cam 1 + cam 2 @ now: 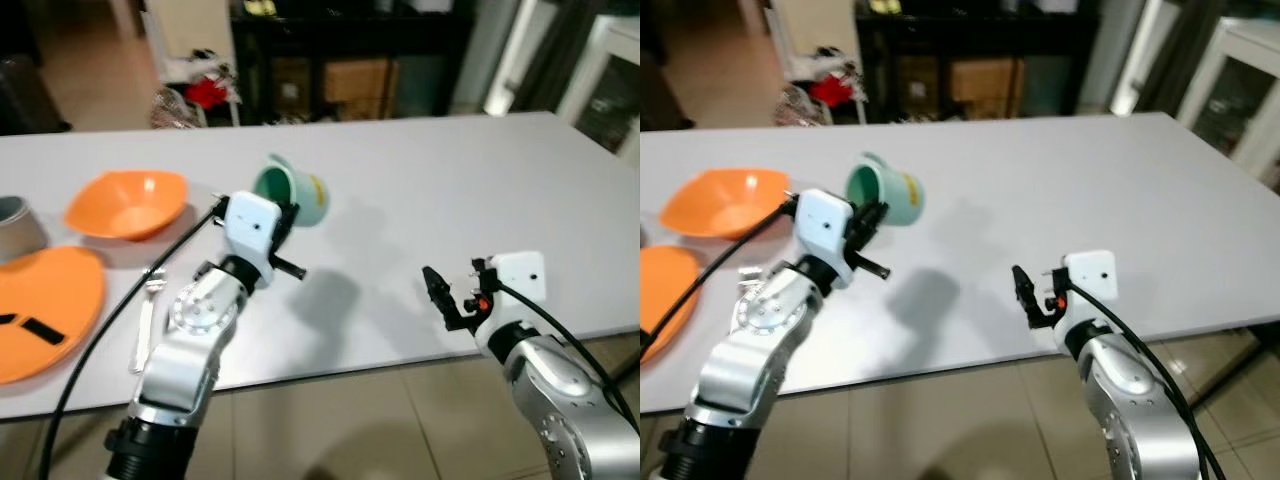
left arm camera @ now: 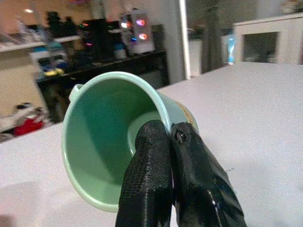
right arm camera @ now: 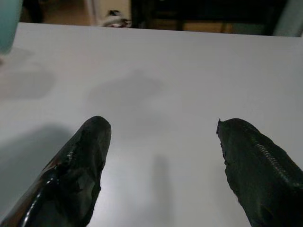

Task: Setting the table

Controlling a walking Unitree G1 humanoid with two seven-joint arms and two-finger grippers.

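Observation:
My left gripper is shut on the rim of a pale green cup. It holds the cup tilted, mouth toward me, above the white table. In the left wrist view one finger is inside the cup and the other outside, pinching the wall. An orange bowl and an orange plate lie at the table's left, with a white fork beside the plate. My right gripper is open with nothing between its fingers, well above the table near the front edge.
A grey container stands at the far left edge. Small black pieces lie on the plate. Behind the table are dark shelves and clutter on the floor. A white cabinet stands at the back right.

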